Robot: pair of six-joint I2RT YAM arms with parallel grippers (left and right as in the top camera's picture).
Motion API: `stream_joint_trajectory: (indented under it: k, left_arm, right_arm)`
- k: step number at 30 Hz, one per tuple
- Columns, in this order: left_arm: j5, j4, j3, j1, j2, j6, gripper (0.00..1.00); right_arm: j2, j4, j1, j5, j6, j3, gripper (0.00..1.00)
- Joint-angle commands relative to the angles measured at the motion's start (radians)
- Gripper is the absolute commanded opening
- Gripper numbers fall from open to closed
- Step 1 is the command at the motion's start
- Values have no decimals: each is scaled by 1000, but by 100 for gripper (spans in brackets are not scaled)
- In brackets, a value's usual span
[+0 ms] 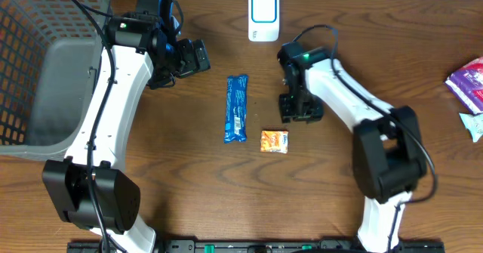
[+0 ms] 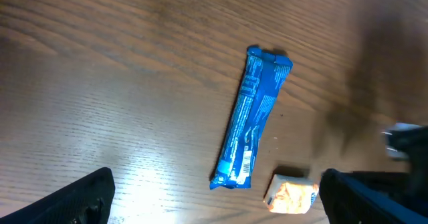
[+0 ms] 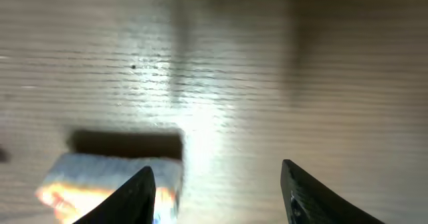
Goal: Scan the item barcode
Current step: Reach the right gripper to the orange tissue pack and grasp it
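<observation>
A blue snack bar (image 1: pixel 236 108) lies lengthwise at the table's middle, and a barcode shows near its lower end (image 2: pixel 249 160). A small orange packet (image 1: pixel 275 140) lies just to its lower right. The white scanner (image 1: pixel 263 15) stands at the back edge. My left gripper (image 1: pixel 198 57) hovers open to the upper left of the bar, and the left wrist view has the bar (image 2: pixel 253 117) and the orange packet (image 2: pixel 291 196) between its fingers. My right gripper (image 1: pixel 300 115) stands open just above the packet. Bare table fills the right gripper (image 3: pixel 217 177), and the orange packet (image 3: pixel 100 184) lies behind its left finger.
A grey mesh basket (image 1: pixel 30 57) fills the far left. A purple packet (image 1: pixel 468 79) and a pale wrapper (image 1: pixel 474 124) lie at the right edge. Cables run along both arms.
</observation>
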Motion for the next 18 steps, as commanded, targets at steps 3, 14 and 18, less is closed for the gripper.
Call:
stream_joint_trajectory:
  k: [3,14,18]
  left_arm:
    - [-14,-2,5,3,2,10,98]
    - [-14,-2,5,3,2,10,98]
    - [-14,-2,5,3,2,10,98]
  right_arm:
    - [-109,42,10,-4,-208,10,54]
    - [-30,56,1,-355,-700,-3,43]
    - [22,61,0,-446,-750,-24,44]
